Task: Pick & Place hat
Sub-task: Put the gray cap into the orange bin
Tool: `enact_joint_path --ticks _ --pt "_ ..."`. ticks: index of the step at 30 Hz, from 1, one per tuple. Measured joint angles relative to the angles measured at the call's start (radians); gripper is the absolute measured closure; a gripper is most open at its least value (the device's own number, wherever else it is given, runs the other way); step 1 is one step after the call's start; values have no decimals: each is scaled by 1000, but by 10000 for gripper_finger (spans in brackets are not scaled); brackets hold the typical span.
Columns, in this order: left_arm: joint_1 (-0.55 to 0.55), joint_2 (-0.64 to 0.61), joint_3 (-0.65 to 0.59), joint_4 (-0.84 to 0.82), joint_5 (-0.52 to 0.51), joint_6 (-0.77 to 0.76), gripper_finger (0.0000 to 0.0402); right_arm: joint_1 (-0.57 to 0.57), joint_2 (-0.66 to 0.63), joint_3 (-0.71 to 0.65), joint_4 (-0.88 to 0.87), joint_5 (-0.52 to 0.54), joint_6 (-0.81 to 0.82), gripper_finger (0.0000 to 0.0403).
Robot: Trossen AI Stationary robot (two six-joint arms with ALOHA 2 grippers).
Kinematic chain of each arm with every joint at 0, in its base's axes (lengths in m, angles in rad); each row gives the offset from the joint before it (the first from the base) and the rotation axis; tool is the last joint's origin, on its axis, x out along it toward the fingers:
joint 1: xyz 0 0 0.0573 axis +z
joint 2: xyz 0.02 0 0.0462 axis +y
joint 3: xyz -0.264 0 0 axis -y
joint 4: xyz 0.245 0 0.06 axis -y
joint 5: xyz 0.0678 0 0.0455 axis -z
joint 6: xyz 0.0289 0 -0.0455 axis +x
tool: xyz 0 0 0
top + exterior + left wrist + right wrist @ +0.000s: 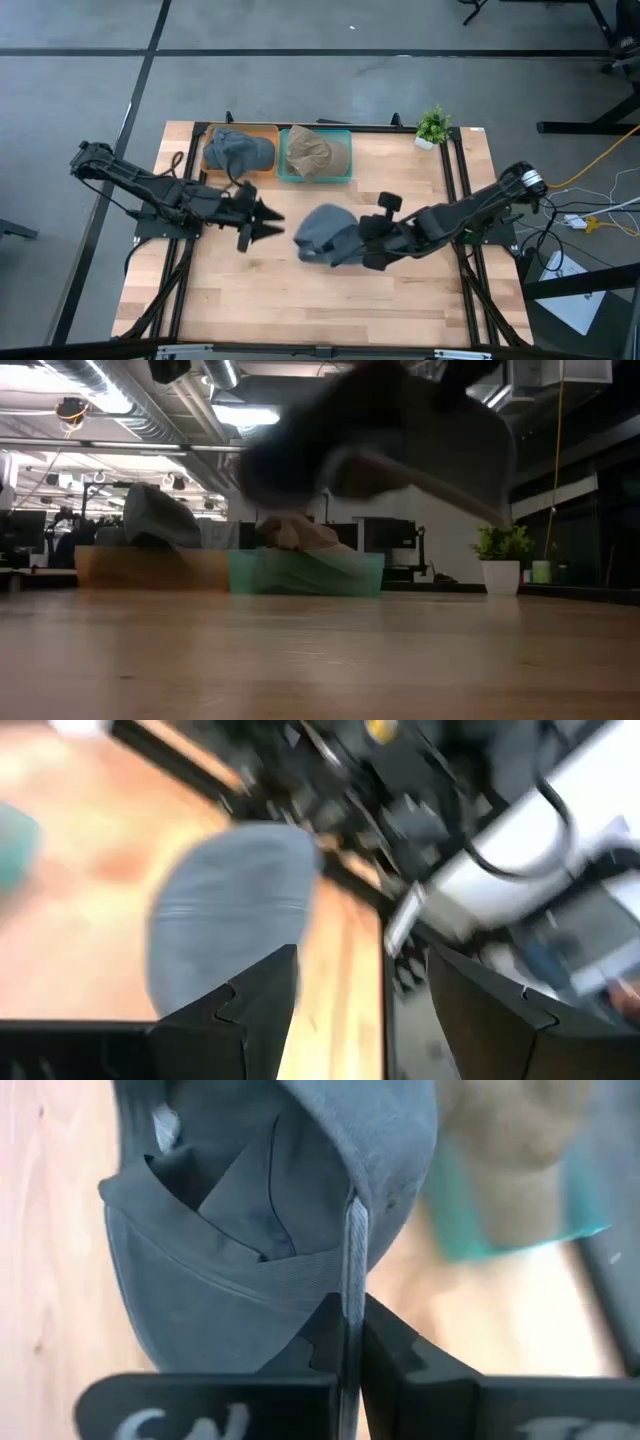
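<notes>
A blue-grey cap (322,230) hangs over the middle of the table, held by my right gripper (360,242), which is shut on it. In the low view the cap (400,430) is well above the tabletop. My left gripper (272,222) is open and empty just left of the cap, its fingers pointing at it. In the left wrist view the cap (230,910) shows ahead of the open fingers (260,1000). Another blue-grey hat (238,150) lies in an orange bin (268,128). A tan hat (312,150) lies in a teal bin (345,172). My right gripper pinches the cap's edge (352,1250) between its two fingers, with the cloth showing as a thin strip between them. The fingers come from the table's right side. The cap's hollow inside (230,1200) faces the wrist camera. The cap is lifted clear of the table.
The two bins stand side by side at the table's far edge. A small potted plant (433,127) stands at the far right corner. Bare wood lies along the near half of the table (300,300).
</notes>
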Motion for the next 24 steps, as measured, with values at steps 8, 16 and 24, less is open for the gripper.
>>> enact_joint_path --ticks 8,16,24 --pt "53 7 0 45 -15 28 185 35 -93 1 42 185 -153 385" --pt "90 26 0 42 -17 2 185 30 -95 1 23 196 -259 384" --pt "102 26 0 41 -76 0 185 -13 -78 1 15 267 -407 383"
